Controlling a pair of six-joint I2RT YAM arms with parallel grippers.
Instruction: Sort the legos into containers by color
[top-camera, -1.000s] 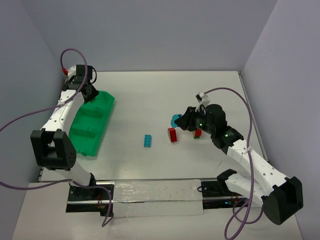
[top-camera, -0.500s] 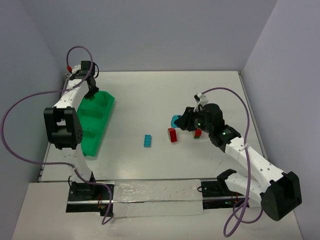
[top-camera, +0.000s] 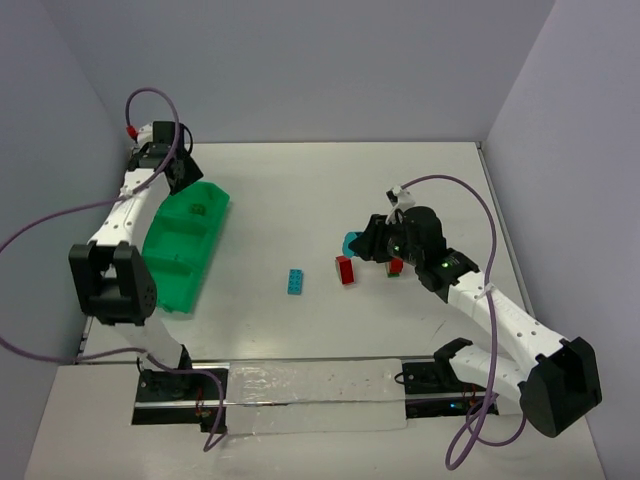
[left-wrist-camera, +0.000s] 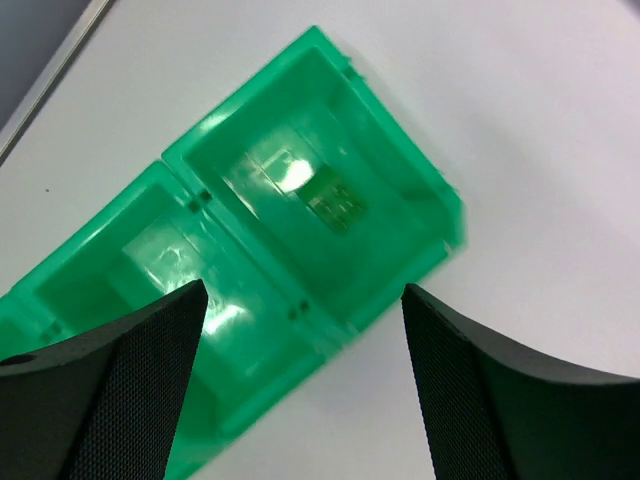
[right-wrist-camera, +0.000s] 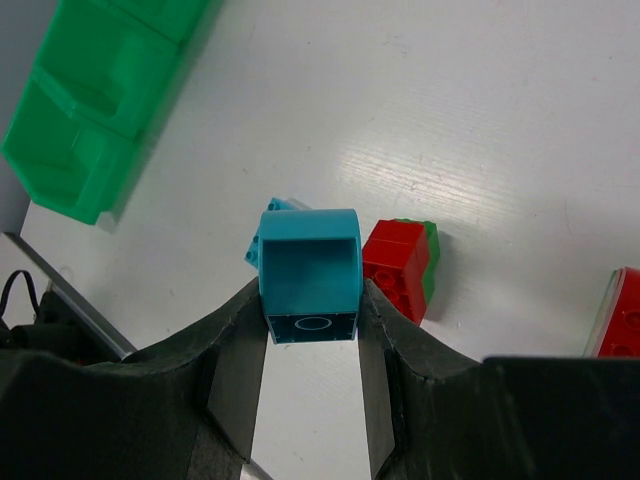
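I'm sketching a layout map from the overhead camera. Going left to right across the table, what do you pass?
green tray → blue brick → red brick → second red brick, partly hidden. The teal brick held in the right gripper overlaps the first red brick's span, so it is left out.

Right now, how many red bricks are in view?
2. One red brick lies just right of the blue brick. The second red brick is further right, partly under the right arm. More may be hidden under that arm.

Tray (left-wrist-camera: 400, 150) glossy translucent plastic; 2 fingers (left-wrist-camera: 100, 390) matt (woven texture); table (left-wrist-camera: 530, 110) smooth.
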